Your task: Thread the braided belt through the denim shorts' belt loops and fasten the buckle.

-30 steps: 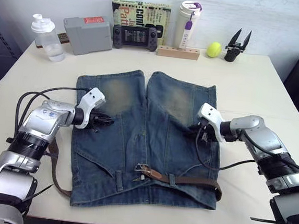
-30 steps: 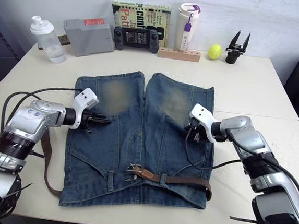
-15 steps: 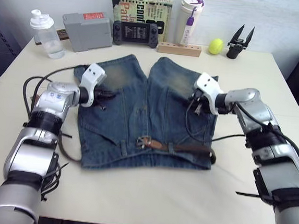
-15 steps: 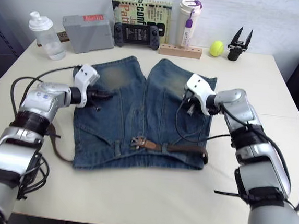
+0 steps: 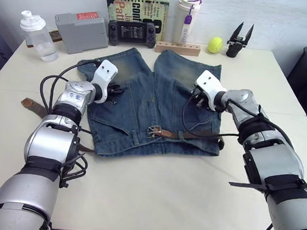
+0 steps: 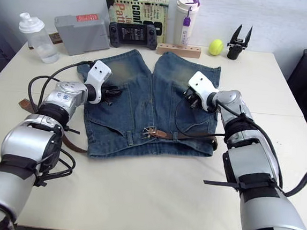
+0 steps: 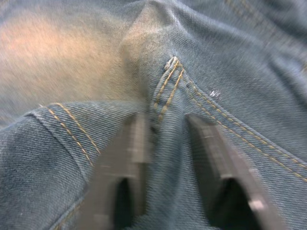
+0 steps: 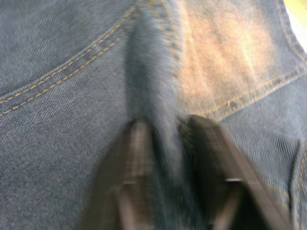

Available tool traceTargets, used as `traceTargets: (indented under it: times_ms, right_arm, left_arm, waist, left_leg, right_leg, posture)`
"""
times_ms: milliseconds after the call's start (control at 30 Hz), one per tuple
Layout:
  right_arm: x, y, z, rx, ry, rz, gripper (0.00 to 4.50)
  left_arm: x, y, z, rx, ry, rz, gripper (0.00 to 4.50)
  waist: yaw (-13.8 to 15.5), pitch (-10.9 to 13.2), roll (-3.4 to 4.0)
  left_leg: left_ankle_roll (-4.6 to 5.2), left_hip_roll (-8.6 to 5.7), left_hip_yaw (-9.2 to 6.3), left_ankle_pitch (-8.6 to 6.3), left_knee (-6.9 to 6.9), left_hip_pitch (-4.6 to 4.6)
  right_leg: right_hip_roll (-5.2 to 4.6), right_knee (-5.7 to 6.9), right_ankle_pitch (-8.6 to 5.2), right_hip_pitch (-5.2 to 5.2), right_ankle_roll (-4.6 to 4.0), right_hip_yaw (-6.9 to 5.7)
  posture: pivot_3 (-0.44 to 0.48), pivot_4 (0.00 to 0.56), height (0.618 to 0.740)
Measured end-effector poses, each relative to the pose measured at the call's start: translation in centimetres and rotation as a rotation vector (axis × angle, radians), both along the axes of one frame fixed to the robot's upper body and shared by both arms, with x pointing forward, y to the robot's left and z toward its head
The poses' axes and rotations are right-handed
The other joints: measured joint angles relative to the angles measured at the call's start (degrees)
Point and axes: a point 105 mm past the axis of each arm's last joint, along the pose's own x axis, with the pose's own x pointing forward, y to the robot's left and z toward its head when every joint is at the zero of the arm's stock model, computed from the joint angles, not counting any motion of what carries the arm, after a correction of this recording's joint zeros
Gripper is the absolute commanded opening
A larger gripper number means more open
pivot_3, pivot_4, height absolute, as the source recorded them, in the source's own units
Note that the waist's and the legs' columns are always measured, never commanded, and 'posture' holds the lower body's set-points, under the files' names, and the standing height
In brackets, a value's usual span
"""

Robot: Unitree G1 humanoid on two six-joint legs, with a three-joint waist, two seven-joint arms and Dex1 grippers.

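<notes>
Left wrist view — my left gripper pinches a denim fold | right gripper likewise | denim shorts mid-table, soft, floppy — I'd grip seams | braided belt limp along the waistband.

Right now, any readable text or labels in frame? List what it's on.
"Patt": partial word on the book propped against the wall; the rest of its cover print is too small to read.
Red label on the grey box: too small to read.
Handheld console screen: nothing legible.
Purple tag on the white tumbler: unreadable.
</notes>
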Motion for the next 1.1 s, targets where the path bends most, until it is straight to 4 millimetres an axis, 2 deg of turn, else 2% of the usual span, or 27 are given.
traceTargets:
  times_ms: [100,133,233,300,433,467,567,600,700,733,900,967,1033,1100]
  right_arm:
    - [-0.5,-0.5,1.3,0.054,0.015,0.050,4.50]
    - [-0.8,-0.8,2.0,0.072,0.018,0.075,4.50]
    - [-1.8,-0.2,3.7,0.106,0.039,0.182,4.50]
    - [-3.3,0.5,4.5,0.098,0.064,0.306,4.50]
    - [-6.8,1.3,3.8,0.079,0.171,0.493,4.50]
    - [-9.0,1.5,3.4,0.056,0.237,0.578,4.50]
    - [-12.8,1.0,3.1,0.024,0.341,0.667,4.50]
    - [-13.4,1.1,3.3,0.021,0.352,0.678,4.50]
    - [-15.7,2.5,3.8,0.021,0.366,0.769,4.50]
    - [-16.8,3.3,3.9,0.028,0.378,0.813,4.50]
    - [-18.0,4.3,4.0,0.057,0.405,0.845,4.50]
    - [-18.3,4.6,4.1,0.062,0.404,0.852,4.50]
    - [-18.4,4.7,4.2,0.069,0.411,0.859,4.50]
    - [-18.5,4.6,4.2,0.068,0.416,0.857,4.50]
  left_arm:
    - [-0.5,0.5,1.0,-0.116,0.032,-0.038,4.28]
    - [-0.8,1.0,1.7,-0.143,0.036,-0.051,4.40]
    - [-1.9,2.4,3.2,-0.199,0.051,-0.091,4.40]
    - [-3.3,2.7,3.3,-0.241,0.105,-0.150,4.40]
    - [-7.5,3.2,2.9,-0.305,0.254,-0.237,4.40]
    - [-9.5,3.8,3.1,-0.315,0.304,-0.238,4.40]
    - [-13.3,5.9,3.9,-0.367,0.373,-0.184,4.40]
    - [-13.8,6.2,4.1,-0.386,0.379,-0.169,4.40]
    - [-15.7,7.1,4.5,-0.481,0.399,-0.104,4.40]
    - [-16.5,8.0,3.9,-0.517,0.415,-0.023,4.40]
    - [-18.7,10.5,2.0,-0.596,0.423,0.142,4.40]
    - [-19.4,12.4,1.5,-0.687,0.384,0.240,4.40]
    - [-19.6,14.4,0.7,-0.749,0.337,0.388,4.40]
    - [-19.3,15.6,-0.2,-0.802,0.305,0.519,4.40]
  waist:
    - [-0.22,0.14,0.03]
    - [-0.38,0.19,0.05]
    - [-0.81,0.20,0.07]
    - [-1.03,0.21,0.09]
    - [-1.00,0.30,0.17]
    - [-0.94,0.39,0.21]
    - [-0.76,0.49,0.27]
    - [-0.68,0.50,0.28]
    - [-0.27,0.49,0.28]
    - [0.02,0.49,0.28]
    - [0.63,0.49,0.27]
    - [0.68,0.49,0.25]
    - [0.93,0.49,0.23]
    - [1.43,0.47,0.17]
  left_leg:
    - [0.00,0.00,0.01,0.00,0.01,-0.01]
    - [0.00,0.00,0.02,0.00,0.00,0.00]
    - [0.00,0.00,0.02,0.00,-0.04,0.02]
    - [-0.01,0.03,0.01,-0.01,-0.06,0.05]
    - [-0.05,0.09,-0.06,-0.03,-0.07,0.04]
    - [-0.05,0.11,-0.09,-0.03,-0.06,0.02]
    - [-0.06,0.11,-0.16,-0.06,-0.04,0.05]
    - [-0.06,0.12,-0.18,-0.06,-0.04,0.08]
    - [-0.18,0.15,-0.21,-0.14,-0.05,0.26]
    - [-0.23,0.17,-0.20,-0.17,-0.05,0.27]
    - [-0.30,0.19,-0.17,-0.21,-0.08,0.27]
    - [-0.29,0.18,-0.19,-0.22,-0.06,0.28]
    - [-0.31,0.16,-0.20,-0.25,-0.04,0.29]
    - [-0.40,0.11,-0.18,-0.35,-0.03,0.30]
  right_leg:
    - [0.00,0.00,0.00,-0.02,0.00,0.01]
    - [0.01,0.01,0.00,-0.02,0.00,0.02]
    - [0.03,0.01,0.00,-0.02,0.00,0.04]
    - [0.06,0.03,0.00,-0.02,0.00,0.15]
    - [0.08,0.00,0.00,-0.02,-0.01,0.36]
    - [0.00,-0.01,-0.01,-0.02,-0.02,0.45]
    - [-0.12,-0.09,-0.01,0.05,-0.02,0.60]
    - [-0.15,-0.11,-0.01,0.08,-0.02,0.61]
    - [-0.19,-0.15,-0.02,0.15,-0.03,0.68]
    - [-0.18,-0.14,-0.02,0.11,-0.04,0.71]
    - [-0.16,-0.14,-0.02,0.09,-0.04,0.80]
    - [-0.19,-0.19,-0.02,0.10,-0.04,0.88]
    - [-0.21,-0.19,-0.02,0.12,-0.03,0.95]
    - [-0.22,-0.20,0.00,0.14,-0.01,1.04]
  posture:
    - [0.000,0.150,0.697]
    - [0.000,0.150,0.697]
    - [0.000,0.150,0.697]
    - [0.000,0.150,0.697]
    - [0.000,0.150,0.697]
    - [0.000,0.150,0.697]
    - [0.000,0.150,0.697]
    - [0.000,0.150,0.697]
    - [0.000,0.150,0.697]
    - [0.000,0.150,0.697]
    - [0.000,0.150,0.697]
    - [0.000,0.150,0.697]
    - [0.000,0.150,0.697]
    - [0.000,0.150,0.697]
